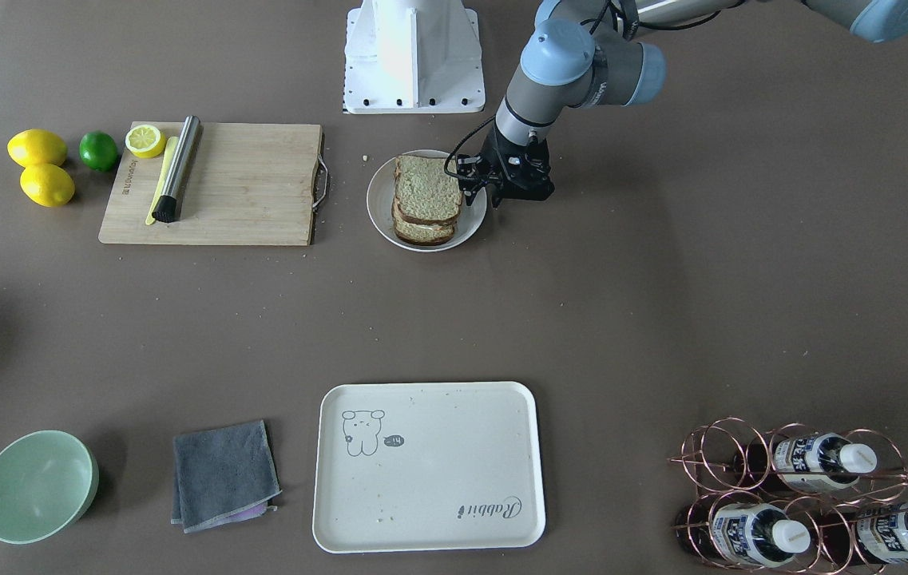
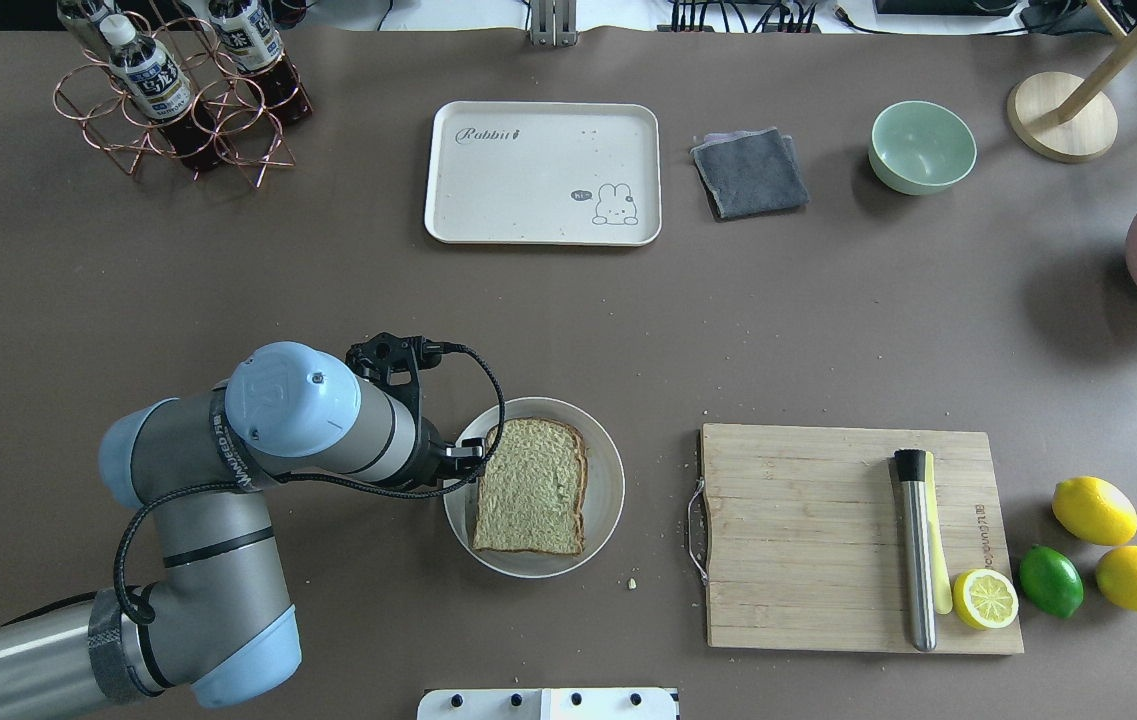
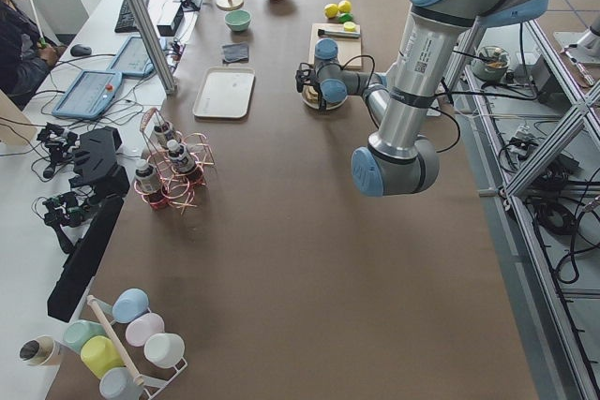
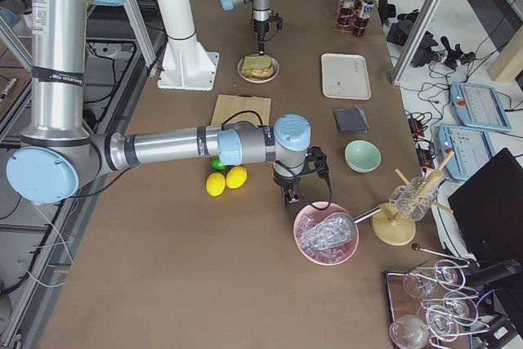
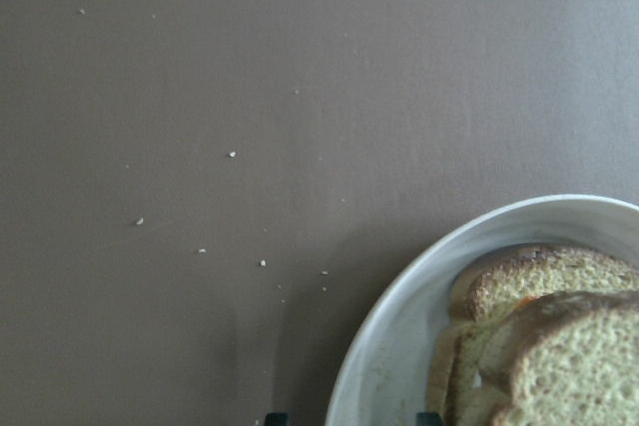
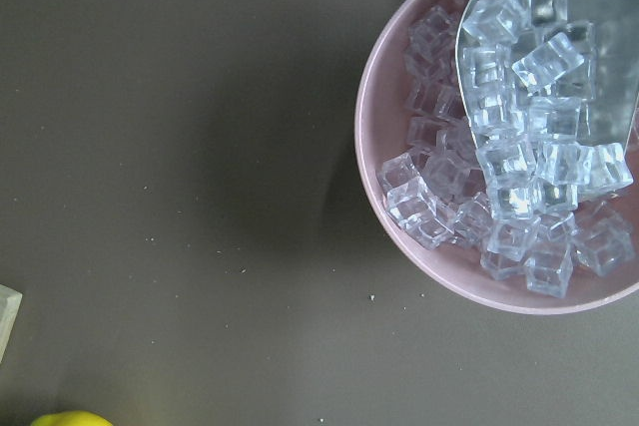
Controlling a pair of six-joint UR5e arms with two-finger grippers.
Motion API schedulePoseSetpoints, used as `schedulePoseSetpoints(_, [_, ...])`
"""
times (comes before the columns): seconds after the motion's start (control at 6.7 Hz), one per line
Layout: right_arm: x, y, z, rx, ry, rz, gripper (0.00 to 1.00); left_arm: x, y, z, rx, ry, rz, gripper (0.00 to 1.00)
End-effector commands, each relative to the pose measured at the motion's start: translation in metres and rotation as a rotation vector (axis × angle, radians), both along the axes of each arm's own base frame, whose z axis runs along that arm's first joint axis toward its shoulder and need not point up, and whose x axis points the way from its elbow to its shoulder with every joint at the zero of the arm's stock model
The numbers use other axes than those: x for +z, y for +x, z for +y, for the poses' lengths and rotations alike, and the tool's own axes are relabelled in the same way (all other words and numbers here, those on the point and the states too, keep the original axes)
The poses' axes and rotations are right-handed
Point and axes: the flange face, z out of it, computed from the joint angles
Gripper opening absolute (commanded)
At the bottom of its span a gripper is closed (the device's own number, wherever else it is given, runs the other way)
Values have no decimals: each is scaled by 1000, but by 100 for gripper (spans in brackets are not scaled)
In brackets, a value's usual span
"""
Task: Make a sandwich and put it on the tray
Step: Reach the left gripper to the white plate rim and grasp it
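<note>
The left gripper (image 1: 493, 196) hangs at the edge of a round white plate (image 1: 378, 212) in the front-facing view, its black body just beside the sandwich (image 1: 426, 190): square slices of speckled greenish-tan bread with dark crust, stacked a little askew on the plate. The tray (image 1: 438, 479), smooth, cream-white and round-cornered with a small drawn animal, lies well apart from the plate at the far edge of the matte brown table (image 1: 661, 319), near a folded grey cloth (image 1: 224, 473). From overhead, the porous top slice covers much of the plate. Beside it, a pale wooden cutting board (image 2: 808, 530) carries a brushed steel cylinder (image 2: 918, 560) and a half lemon (image 2: 985, 598). In the right side view the right gripper (image 4: 290, 196) hangs near a pink bowl (image 4: 323, 261) (whether its fingers are apart or together I cannot tell). The left wrist view shows two dark fingertips (image 5: 277, 419) spread apart at the bottom edge, with the plate's glossy rim between them. The right wrist view looks down on clear ice cubes (image 6: 499, 177) and a metal scoop (image 6: 589, 7) in the bowl.
</note>
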Motion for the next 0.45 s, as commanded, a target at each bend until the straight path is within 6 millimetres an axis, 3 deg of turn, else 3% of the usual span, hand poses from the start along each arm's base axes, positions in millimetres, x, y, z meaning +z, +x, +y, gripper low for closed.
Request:
schedulePoseSetpoints(0.0, [1,0,0,0,-3,0,100,7,3,1,1,-6,-11,46])
schedulePoseSetpoints(0.15, [1,0,0,1,-4,0,100,10,3,1,1,-7,-16,38])
schedulePoseSetpoints(0.3, [1,0,1,1,-4,0,100,9,3,2,-1,-11,-13,17])
